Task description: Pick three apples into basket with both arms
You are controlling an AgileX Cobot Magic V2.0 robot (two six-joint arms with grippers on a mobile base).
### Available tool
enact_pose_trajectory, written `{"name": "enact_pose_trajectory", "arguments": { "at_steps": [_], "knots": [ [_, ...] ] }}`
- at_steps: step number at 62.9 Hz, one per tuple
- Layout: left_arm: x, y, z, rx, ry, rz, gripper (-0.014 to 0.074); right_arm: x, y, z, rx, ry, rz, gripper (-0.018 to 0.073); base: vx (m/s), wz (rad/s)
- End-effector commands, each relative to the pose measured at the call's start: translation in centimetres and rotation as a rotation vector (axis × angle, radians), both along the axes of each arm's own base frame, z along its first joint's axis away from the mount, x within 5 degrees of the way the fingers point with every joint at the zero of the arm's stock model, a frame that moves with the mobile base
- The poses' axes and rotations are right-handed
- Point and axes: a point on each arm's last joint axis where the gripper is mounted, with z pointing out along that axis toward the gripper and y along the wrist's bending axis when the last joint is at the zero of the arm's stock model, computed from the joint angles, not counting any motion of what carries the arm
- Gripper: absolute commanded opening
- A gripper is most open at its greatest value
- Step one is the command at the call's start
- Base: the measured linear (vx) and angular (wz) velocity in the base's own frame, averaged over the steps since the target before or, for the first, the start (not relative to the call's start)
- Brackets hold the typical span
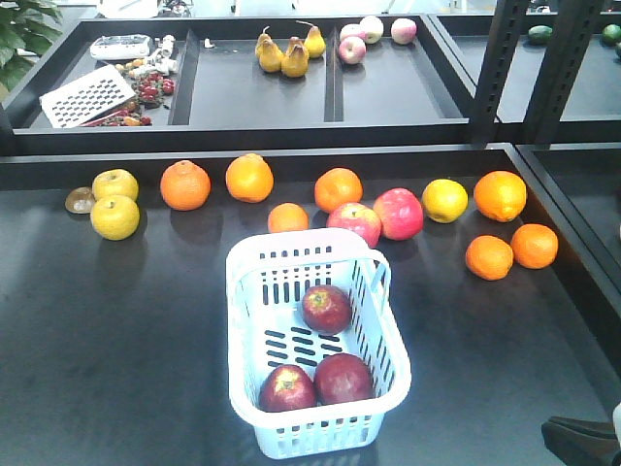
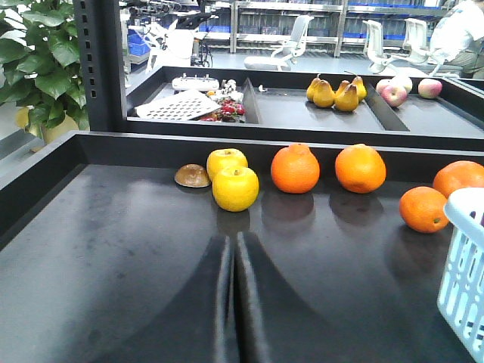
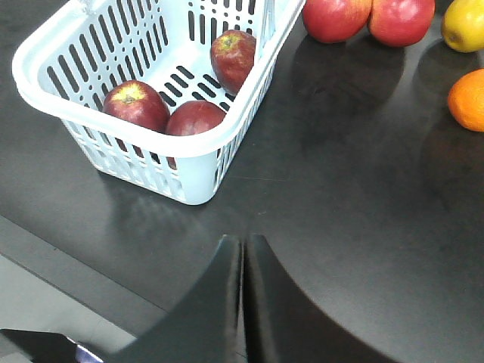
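Three dark red apples lie inside the pale basket: one in the middle, one at the near left, one at the near right. The right wrist view shows the same basket with the apples in it. My left gripper is shut and empty above the dark table, left of the basket's corner. Held low at the table's front edge, the right gripper is shut too, with nothing in it. Part of the right arm shows at the bottom right.
Behind the basket stands a row of fruit: yellow apples, oranges, two brighter red apples, more oranges at right. A raised ledge and back trays with pears lie beyond. A dark post rises at right.
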Motion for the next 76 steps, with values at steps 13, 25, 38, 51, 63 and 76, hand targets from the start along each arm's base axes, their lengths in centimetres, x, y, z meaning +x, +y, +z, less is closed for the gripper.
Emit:
{"name": "enact_pose_trajectory", "arguments": {
  "at_steps": [13, 25, 38, 51, 63, 76],
  "knots": [
    [0.0, -0.1, 0.4, -0.001, -0.075, -0.004, -0.0006, 0.4, 0.2, 0.9, 0.033, -0.066, -0.001, -0.0004, 0.0, 0.0],
    [0.0, -0.1, 0.4, -0.001, -0.075, -0.004, -0.0006, 0.1, 0.0, -1.4, 0.052, -0.085, -0.007, -0.0004, 0.0, 0.0],
    [0.0, -0.1, 0.4, -0.001, -0.075, -0.004, -0.0006, -0.1, -0.7, -2.6, 0.137, -0.254, -0.078, -0.0004, 0.0, 0.0],
    [0.0, -0.1, 0.4, -0.001, -0.075, -0.004, -0.0006, -1.2, -2.8, -4.9, 0.244, -0.295, -0.327, -0.0004, 0.0, 0.0],
    [0.0, -0.1, 0.4, -0.001, -0.075, -0.004, -0.0006, -2.5, -3.8, -6.6, 0.269, -0.41, -0.439, -0.0004, 0.0, 0.0],
    [0.0, 0.0, 0.4, -0.001, -0.072, -0.004, -0.0006, -2.8, -4.2, -6.8, 0.235, -0.502, -0.465, -0.0004, 0.0, 0.0]
  ]
}}
